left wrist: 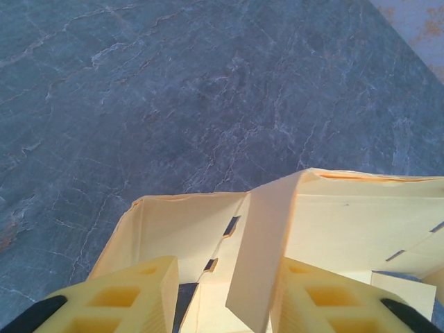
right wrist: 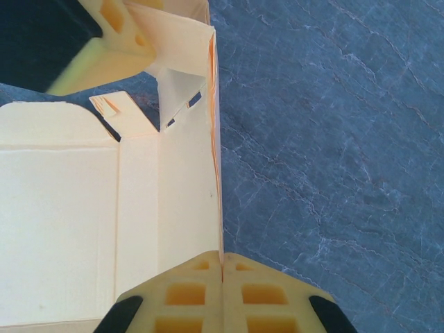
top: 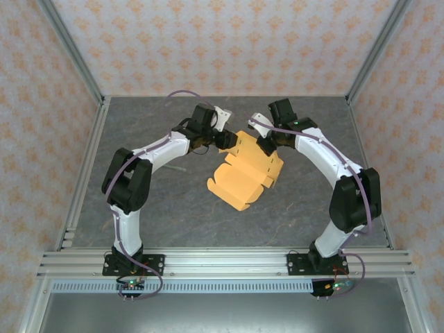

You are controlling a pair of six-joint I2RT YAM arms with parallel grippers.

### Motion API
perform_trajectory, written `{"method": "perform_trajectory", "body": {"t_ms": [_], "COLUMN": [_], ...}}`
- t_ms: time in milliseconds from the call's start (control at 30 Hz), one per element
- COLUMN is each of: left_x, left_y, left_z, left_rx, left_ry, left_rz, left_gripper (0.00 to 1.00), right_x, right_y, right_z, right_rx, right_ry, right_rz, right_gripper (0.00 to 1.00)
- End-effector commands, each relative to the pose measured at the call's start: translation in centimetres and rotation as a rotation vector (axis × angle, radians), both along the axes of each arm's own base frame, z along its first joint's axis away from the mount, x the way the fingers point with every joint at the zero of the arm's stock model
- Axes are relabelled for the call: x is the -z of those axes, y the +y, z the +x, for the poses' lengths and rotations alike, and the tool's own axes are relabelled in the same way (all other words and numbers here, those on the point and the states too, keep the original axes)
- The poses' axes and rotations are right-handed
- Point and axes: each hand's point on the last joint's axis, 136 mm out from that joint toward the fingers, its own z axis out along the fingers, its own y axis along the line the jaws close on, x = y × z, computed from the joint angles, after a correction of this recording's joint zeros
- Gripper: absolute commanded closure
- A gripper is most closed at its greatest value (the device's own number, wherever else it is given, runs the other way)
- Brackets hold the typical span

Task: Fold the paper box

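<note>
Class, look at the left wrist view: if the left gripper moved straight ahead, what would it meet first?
Probably the paper box: an upright flap stands between the fingers of the left gripper, with the box wall just beyond, though depth is unclear.

Left arm [top: 128, 180] and right arm [top: 354, 194] arch inward. Left end effector [left wrist: 225, 270] stands partly open; right end effector [right wrist: 222, 267] is pinched tight on the box [right wrist: 62, 222] edge.

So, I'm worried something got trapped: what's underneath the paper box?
Grey table shows all around the paper box, whose far edge the right hand pinches and the left hand straddles. The patch directly beneath the card is covered, so I can't tell.
</note>
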Motion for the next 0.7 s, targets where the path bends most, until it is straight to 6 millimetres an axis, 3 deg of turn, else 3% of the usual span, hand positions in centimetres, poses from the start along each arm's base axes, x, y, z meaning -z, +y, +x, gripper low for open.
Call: {"method": "perform_trajectory", "body": {"t_ms": [0, 267, 433, 667], "left_x": [-1.2, -2.5, -2.7, -2.8], "left_y": [-0.8, -2.8, -3.6, -4.0], "left_z": [0.3, 0.0, -1.0, -1.8], "left_rx": [0.013, 0.017, 0.011, 0.02], "left_ry": [-0.026, -0.057, -0.062, -0.046], "left_rz": [-0.022, -0.072, -0.088, -0.131], "left_gripper": [0.67, 0.85, 0.85, 0.77], "right_x": [-1.5, -1.4, -1.5, -1.3], "right_y": [0.6, 0.9, 0.9, 0.9], "right_z": [0.2, 0.3, 0.6, 0.6], "right_rx": [-0.006, 0.01, 0.03, 0.032], "right_ry": [-0.036, -0.038, -0.042, -0.04], "right_rz": [0.034, 0.032, 0.035, 0.033], "right_gripper": [1.0, 1.0, 1.0, 1.0]}}
